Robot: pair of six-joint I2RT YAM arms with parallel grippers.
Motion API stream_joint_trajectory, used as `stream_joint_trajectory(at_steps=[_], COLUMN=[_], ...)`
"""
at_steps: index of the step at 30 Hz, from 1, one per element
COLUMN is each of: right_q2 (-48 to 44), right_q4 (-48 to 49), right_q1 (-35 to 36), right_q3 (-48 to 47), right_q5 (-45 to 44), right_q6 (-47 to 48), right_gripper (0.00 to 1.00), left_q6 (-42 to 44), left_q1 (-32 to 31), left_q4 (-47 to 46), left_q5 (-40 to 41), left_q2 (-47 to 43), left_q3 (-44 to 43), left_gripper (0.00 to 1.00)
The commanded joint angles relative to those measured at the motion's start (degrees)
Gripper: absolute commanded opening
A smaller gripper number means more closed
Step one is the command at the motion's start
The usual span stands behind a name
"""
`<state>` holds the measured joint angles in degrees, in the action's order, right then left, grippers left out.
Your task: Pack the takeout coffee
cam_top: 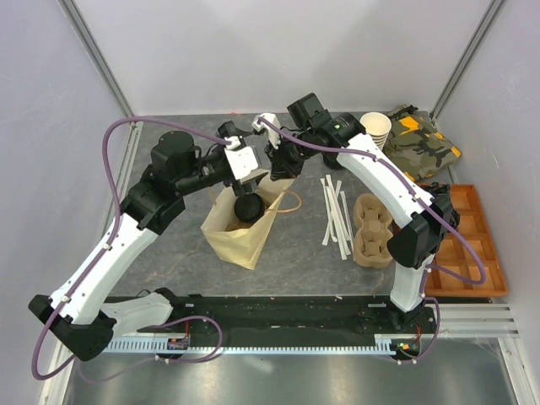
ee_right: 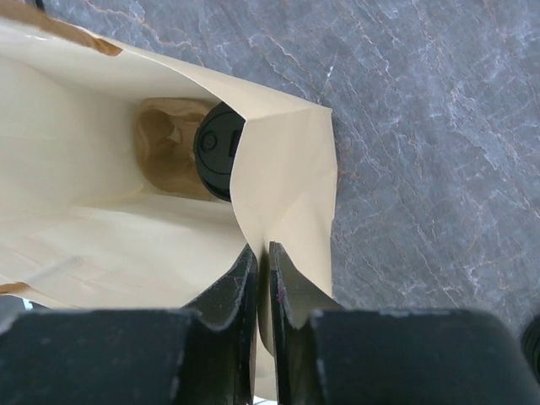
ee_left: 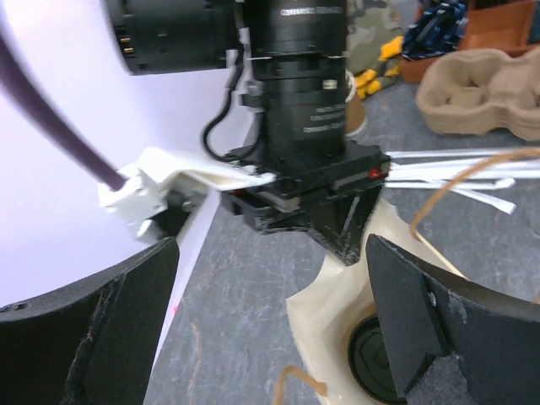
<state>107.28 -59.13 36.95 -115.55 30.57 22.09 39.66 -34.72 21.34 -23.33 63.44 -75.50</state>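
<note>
The takeout coffee (cam_top: 247,207), a cup under a round black lid, stands inside a tan paper bag (cam_top: 232,232) on the grey table. Its lid (ee_right: 215,152) shows deep in the bag in the right wrist view. It also peeks past a finger in the left wrist view (ee_left: 371,359). My right gripper (cam_top: 278,173) reaches down at the bag's far rim. Its two fingers (ee_right: 263,253) stand nearly together with the bag's paper edge (ee_right: 287,169) pinched between them. My left gripper (cam_top: 253,173) hovers wide open (ee_left: 270,321) just above the bag's mouth (ee_left: 337,295), holding nothing.
White wrapped straws (cam_top: 337,215) lie right of the bag, beside a moulded pulp cup carrier (cam_top: 375,228). A stack of paper cups (cam_top: 375,131) and a camouflage pouch (cam_top: 422,143) sit at the back right. An orange compartment tray (cam_top: 468,245) lies at the right edge.
</note>
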Motion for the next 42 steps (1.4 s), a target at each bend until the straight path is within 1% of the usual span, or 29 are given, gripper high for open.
stream_joint_trajectory(at_steps=[1,3,6,8,12,13,19,21,23,24,27,31,36,38,42], right_q2=[-0.06,-0.06,0.03,0.03,0.56,0.64,0.65,0.73,0.82,0.65,0.56,-0.06,-2.60,-3.39,-4.89], right_q4=[-0.46,0.25,1.04,1.82,2.88,3.06,4.99,5.61,6.22,6.57,8.33,10.88,17.02,19.14,19.93], right_q1=[0.32,0.40,0.40,0.40,0.40,0.40,0.40,0.32,0.40,0.40,0.40,0.32,-0.56,-1.44,-3.46], right_q3=[-2.31,-2.40,-2.67,-2.84,-3.37,-3.54,-3.89,-3.90,-4.42,-4.60,-5.74,-8.02,-8.47,-8.99,-9.61], right_q5=[-0.51,-0.68,-0.77,-0.77,-1.39,-1.47,-1.91,-2.26,-2.62,-2.97,-3.15,-3.76,-5.08,-5.60,-7.27], right_q6=[-0.99,-1.26,-1.52,-1.61,-2.13,-2.22,-3.98,-4.33,-4.77,-5.12,-7.05,-10.57,-16.10,-17.86,-20.76], right_gripper=[0.20,0.23,0.30,0.37,0.45,0.50,0.59,0.61,0.66,0.70,0.75,0.82,0.87,0.88,0.89], left_q6=[-6.87,-8.10,-8.63,-9.07,-12.05,-12.58,-16.01,-17.24,-17.77,-18.04,-19.70,-23.92,-29.54,-33.30,-39.12], left_q1=[0.79,1.49,2.55,2.99,4.04,4.57,6.15,6.42,6.86,7.03,8.09,11.33,15.03,17.66,23.37], left_q4=[-4.38,-3.50,-2.80,-2.45,-0.43,-0.08,1.50,1.68,1.77,1.68,2.56,5.81,8.88,10.29,13.02], left_q5=[4.87,6.10,6.19,6.89,8.48,8.83,10.32,11.02,11.64,11.90,12.96,12.17,10.24,8.75,5.32], left_q2=[1.07,1.42,1.51,1.77,3.44,3.71,4.41,4.59,4.94,5.03,6.17,8.36,10.91,11.96,14.51], left_q3=[-5.00,-5.35,-5.53,-5.88,-8.07,-8.51,-9.92,-10.36,-10.71,-10.89,-12.47,-16.16,-19.85,-21.86,-24.07], left_gripper=[1.00,1.00,1.00,1.00,1.00,1.00,1.00,1.00,1.00,1.00,1.00,1.00,1.00,1.00,1.00])
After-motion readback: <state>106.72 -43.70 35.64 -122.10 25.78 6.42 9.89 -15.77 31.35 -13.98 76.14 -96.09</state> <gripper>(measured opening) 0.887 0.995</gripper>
